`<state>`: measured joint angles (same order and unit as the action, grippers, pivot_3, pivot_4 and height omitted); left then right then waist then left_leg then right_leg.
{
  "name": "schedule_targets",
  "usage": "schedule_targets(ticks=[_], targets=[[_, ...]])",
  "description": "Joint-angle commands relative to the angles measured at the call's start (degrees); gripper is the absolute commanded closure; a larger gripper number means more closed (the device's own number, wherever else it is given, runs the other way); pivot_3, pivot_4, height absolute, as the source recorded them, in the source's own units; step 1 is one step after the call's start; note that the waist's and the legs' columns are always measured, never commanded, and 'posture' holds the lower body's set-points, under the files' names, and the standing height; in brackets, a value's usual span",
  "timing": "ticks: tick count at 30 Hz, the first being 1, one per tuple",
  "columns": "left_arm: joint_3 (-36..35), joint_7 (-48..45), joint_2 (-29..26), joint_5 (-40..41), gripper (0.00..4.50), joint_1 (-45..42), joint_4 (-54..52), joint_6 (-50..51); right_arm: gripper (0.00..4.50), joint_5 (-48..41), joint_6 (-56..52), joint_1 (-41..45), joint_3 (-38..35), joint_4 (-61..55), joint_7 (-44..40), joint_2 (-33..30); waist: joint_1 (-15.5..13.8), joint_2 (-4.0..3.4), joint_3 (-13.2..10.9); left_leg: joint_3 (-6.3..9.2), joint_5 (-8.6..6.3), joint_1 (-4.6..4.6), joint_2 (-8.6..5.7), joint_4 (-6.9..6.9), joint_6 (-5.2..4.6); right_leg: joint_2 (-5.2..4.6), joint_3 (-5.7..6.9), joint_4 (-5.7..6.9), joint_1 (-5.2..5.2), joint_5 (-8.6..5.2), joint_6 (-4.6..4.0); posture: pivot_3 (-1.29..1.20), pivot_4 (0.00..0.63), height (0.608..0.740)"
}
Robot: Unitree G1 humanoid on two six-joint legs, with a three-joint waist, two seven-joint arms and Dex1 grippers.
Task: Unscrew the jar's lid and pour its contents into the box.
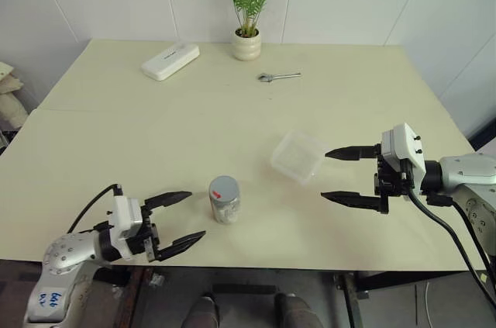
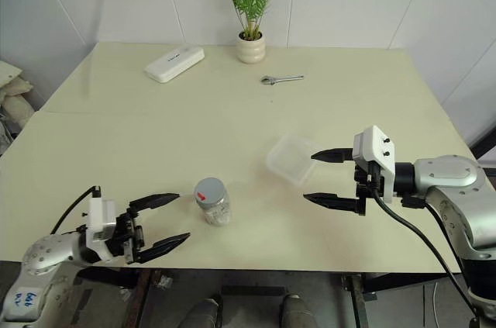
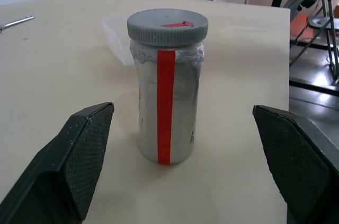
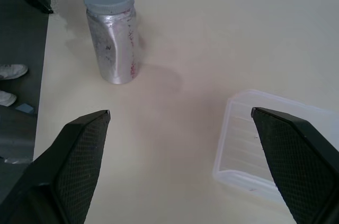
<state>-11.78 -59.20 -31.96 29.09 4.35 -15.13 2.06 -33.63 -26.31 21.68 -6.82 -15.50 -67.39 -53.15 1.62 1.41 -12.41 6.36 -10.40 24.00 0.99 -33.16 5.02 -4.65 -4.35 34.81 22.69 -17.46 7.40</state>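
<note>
Jar [image 1: 225,205], small, clear and cylindrical with a red stripe down its side, stands upright near the front edge of the pale table [image 1: 116,126], its round grey screw lid [image 1: 224,187] on. Left gripper [image 1: 177,221] moves in toward the jar, jaws wide and empty. Beyond the jar lies the shallow clear plastic box [image 1: 297,155], and past that the right gripper [image 1: 339,176], also wide. Best to clamp the jar's body squarely, leaving the lid free for the right.

Jar [image 2: 211,202] upright, lid [image 2: 208,190] on — box [image 2: 292,160] just beside right gripper [image 2: 323,177].
</note>
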Motion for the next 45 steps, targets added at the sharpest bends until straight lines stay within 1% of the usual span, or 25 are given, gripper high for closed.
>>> schedule_targets(ticks=[1,8,12,23,33,38,39,40,41,45], targets=[[0.9,2.1,0.9,-1.4,0.01,-1.5,-1.3,-2.1,0.0,0.0,1.1,0.3,-1.1,-0.9,-0.4,-0.2,0.0,0.0,0.0,-0.02,0.0,-0.01,0.0,0.0,0.0,0.01,-0.02,0.01,0.0,0.0,0.01,0.0,0.15,0.74],[3.4,4.8,2.7,-1.8,0.01,-3.8,-1.6,-1.7,0.0,0.3,1.0,-0.2,-1.6,-1.6,0.3,0.0,0.0,0.0,0.0,-0.12,0.0,-0.03,-0.01,-0.04,0.0,0.01,-0.18,0.02,0.0,0.05,0.08,0.0,0.15,0.74],[5.0,7.8,3.2,-1.7,0.01,-5.3,-1.6,2.0,0.0,0.7,1.4,-0.5,-2.0,-1.8,1.4,0.3,0.0,0.0,0.0,-0.17,0.0,-0.06,-0.01,-0.06,-0.01,0.02,-0.27,0.03,0.0,0.08,0.14,0.0,0.15,0.74],[7.7,6.0,3.7,-2.5,0.01,-8.8,2.0,0.9,0.0,0.8,1.6,-1.0,-2.2,-2.5,3.0,0.1,0.0,0.0,0.0,-0.5,-0.02,-0.19,-0.02,-0.1,-0.04,0.03,-0.62,0.03,-0.01,0.13,0.24,0.0,0.15,0.74],[8.9,6.4,5.0,-3.6,0.01,-11.7,5.1,-0.3,0.0,0.9,1.8,-1.4,-2.2,-2.6,4.0,-0.2,0.0,0.0,0.0,-0.7,-0.06,-0.29,-0.02,-0.1,-0.11,0.04,-0.81,0.03,-0.02,0.16,0.27,0.0,0.15,0.74],[9.2,5.5,4.8,-3.7,0.01,-12.4,6.2,-0.7,0.0,1.1,1.9,-0.9,-1.9,-2.3,4.4,-0.2,0.1,0.0,0.0,-0.7,-0.06,-0.32,-0.01,-0.11,-0.11,0.04,-0.82,0.04,-0.02,0.17,0.3,0.0,0.15,0.74],[9.2,5.4,4.7,-3.7,0.4,-12.6,6.4,-0.8,0.0,1.2,2.0,-0.7,-1.8,-2.2,4.4,-0.1,0.0,0.0,0.0,-0.71,-0.06,-0.32,-0.01,-0.11,-0.11,0.04,-0.83,0.04,-0.02,0.17,0.3,0.0,0.15,0.74],[9.2,5.3,4.7,-3.7,0.58,-12.7,6.6,-0.8,0.0,1.2,2.0,-0.7,-1.7,-2.1,4.5,-0.1,0.0,0.0,0.0,-0.72,-0.06,-0.32,-0.02,-0.11,-0.11,0.04,-0.84,0.04,-0.03,0.17,0.3,0.0,0.15,0.74],[9.2,5.3,4.7,-3.8,0.86,-12.8,6.7,-0.8,0.0,1.3,2.0,-0.6,-1.7,-2.1,4.5,-0.1,0.0,0.0,0.0,-0.72,-0.06,-0.32,-0.01,-0.11,-0.11,0.04,-0.84,0.04,-0.03,0.18,0.31,0.0,0.15,0.74],[9.4,4.8,4.7,-4.2,2.13,-13.1,7.4,-1.7,0.0,1.5,2.0,-0.3,-1.5,-2.1,4.8,0.2,0.0,0.0,0.0,-0.72,-0.06,-0.33,-0.01,-0.11,-0.11,0.04,-0.85,0.04,-0.03,0.18,0.32,0.0,0.15,0.74]])
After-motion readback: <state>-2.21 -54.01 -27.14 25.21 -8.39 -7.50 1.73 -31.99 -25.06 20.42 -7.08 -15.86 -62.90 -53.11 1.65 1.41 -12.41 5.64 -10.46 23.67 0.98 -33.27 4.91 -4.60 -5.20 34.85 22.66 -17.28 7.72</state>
